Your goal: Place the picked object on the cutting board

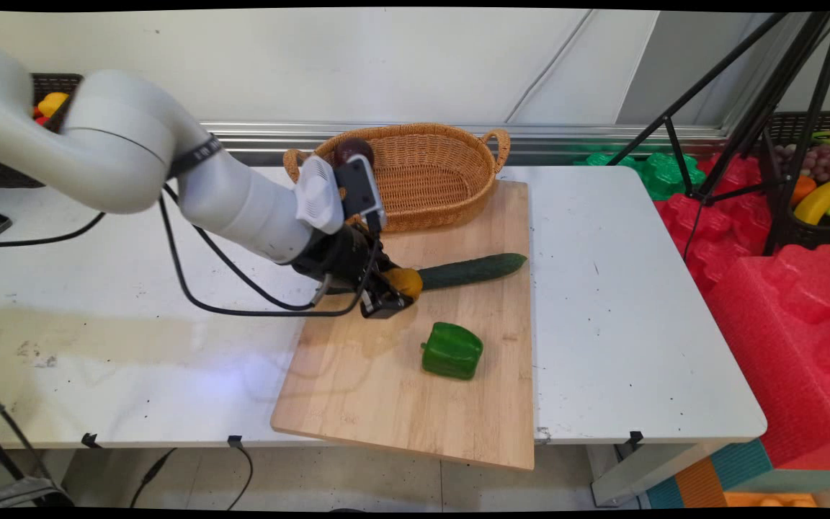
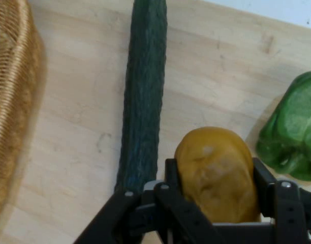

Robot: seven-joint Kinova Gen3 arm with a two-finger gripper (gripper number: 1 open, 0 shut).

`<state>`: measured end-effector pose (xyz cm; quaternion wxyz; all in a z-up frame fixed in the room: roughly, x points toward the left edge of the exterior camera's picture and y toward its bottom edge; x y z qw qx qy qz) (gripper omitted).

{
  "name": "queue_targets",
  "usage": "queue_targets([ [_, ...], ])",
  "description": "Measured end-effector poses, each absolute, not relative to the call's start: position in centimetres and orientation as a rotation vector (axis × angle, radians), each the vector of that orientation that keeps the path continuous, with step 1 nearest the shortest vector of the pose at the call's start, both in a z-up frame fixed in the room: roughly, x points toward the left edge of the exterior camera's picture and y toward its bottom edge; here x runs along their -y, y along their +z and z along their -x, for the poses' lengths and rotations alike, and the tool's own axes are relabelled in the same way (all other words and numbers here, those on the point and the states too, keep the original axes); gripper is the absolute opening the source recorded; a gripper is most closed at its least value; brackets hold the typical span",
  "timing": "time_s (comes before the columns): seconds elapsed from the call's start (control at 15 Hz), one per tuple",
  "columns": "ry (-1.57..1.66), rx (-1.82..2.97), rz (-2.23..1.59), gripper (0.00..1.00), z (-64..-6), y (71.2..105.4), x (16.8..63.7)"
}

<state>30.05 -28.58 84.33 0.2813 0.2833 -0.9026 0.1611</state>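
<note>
Potato (image 2: 216, 175), yellow-brown, sits clamped between the black fingers (image 2: 172, 175) of the gripper (image 1: 395, 292) over the middle of the wooden cutting board (image 1: 386, 389), just beside the cucumber (image 1: 472, 270). A green bell pepper (image 1: 452, 350) lies nearer the board's near edge. The board rests on the white, scuffed bench (image 1: 624, 324); a wicker basket (image 1: 422, 173) stands at the far edge, against a pale wall (image 1: 314, 65), with red foam blocks (image 1: 782, 324) off the right edge
</note>
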Motion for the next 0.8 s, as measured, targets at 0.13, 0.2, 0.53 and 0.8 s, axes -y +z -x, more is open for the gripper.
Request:
queue_targets([
  [0.13,0.410,2.431,-0.763,0.00,-29.7,83.4,29.0],
  [0.2,0.398,2.438,-0.766,0.00,-29.6,82.9,29.2],
  [0.53,0.357,2.466,-0.781,0.00,-29.3,80.8,29.8],
  [0.8,0.346,2.482,-0.786,0.00,-29.3,80.0,29.9],
])
